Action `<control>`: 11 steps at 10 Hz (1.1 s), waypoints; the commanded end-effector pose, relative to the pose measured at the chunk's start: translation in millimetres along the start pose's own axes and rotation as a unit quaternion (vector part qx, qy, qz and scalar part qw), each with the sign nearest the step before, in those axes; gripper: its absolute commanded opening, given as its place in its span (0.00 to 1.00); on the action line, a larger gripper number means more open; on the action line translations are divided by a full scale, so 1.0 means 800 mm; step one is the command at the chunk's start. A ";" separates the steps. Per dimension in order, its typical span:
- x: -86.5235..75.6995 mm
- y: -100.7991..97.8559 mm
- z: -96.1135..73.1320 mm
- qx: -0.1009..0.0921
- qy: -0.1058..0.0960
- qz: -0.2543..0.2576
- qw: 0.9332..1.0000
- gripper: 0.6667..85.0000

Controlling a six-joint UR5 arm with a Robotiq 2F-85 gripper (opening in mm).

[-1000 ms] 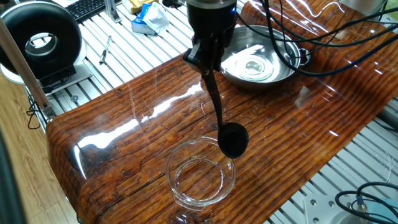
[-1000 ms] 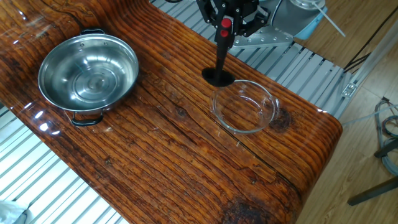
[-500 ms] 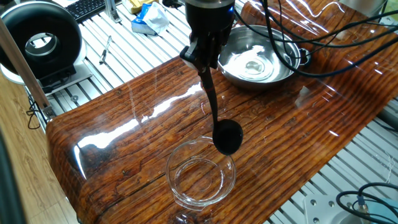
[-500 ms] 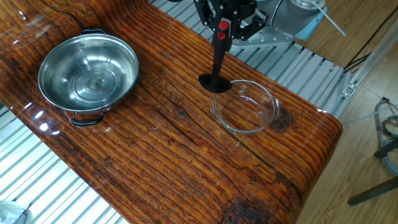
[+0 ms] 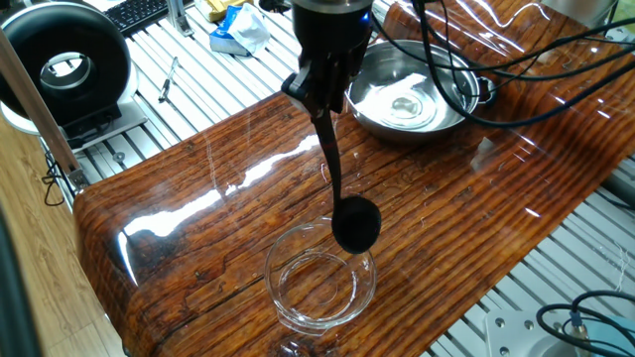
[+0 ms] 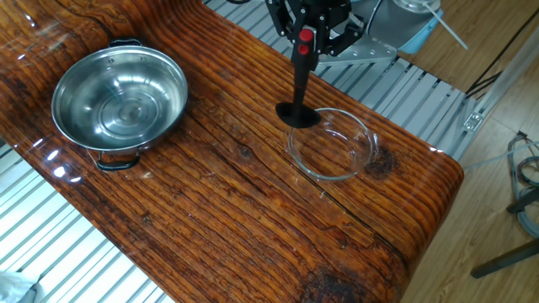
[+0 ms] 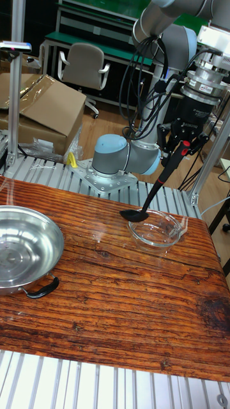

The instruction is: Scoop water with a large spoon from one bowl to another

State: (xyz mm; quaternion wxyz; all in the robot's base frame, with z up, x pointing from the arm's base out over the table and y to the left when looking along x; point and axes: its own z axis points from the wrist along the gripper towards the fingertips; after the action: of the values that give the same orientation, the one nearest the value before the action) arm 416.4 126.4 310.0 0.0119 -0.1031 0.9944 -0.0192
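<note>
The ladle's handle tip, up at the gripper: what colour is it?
Red, on the black ladle; clearest in the other fixed view, at the gripper.

- My arm reaches in from its grey base joint at the far edge of the worktop, bends up high, then drops its wrist straight down.
- The claw (image 7: 186, 142) hangs below the wrist, pointing down, well above the worktop.
- Its two fingers (image 6: 290, 18) are clamped on the red-tipped upper end of the large spoon (image 5: 337, 174).
- Black cables loop along the upper arm and trail from the wrist.
</note>
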 end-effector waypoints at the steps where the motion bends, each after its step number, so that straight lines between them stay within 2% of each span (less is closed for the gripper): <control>1: -0.008 0.018 -0.001 -0.016 0.001 0.011 1.000 0.00; 4: -0.022 0.050 -0.006 -0.020 0.000 0.028 0.999 0.00; 6: -0.033 0.066 -0.003 -0.036 -0.005 0.034 0.999 0.00; 9: -0.049 0.091 -0.001 -0.076 -0.019 0.036 0.996 0.00; 11: -0.053 0.093 0.001 -0.085 -0.022 0.030 0.996 0.00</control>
State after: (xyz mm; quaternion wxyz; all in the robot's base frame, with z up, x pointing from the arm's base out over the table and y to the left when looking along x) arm 437.5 193.5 307.2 0.0214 -0.0713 0.9964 0.0396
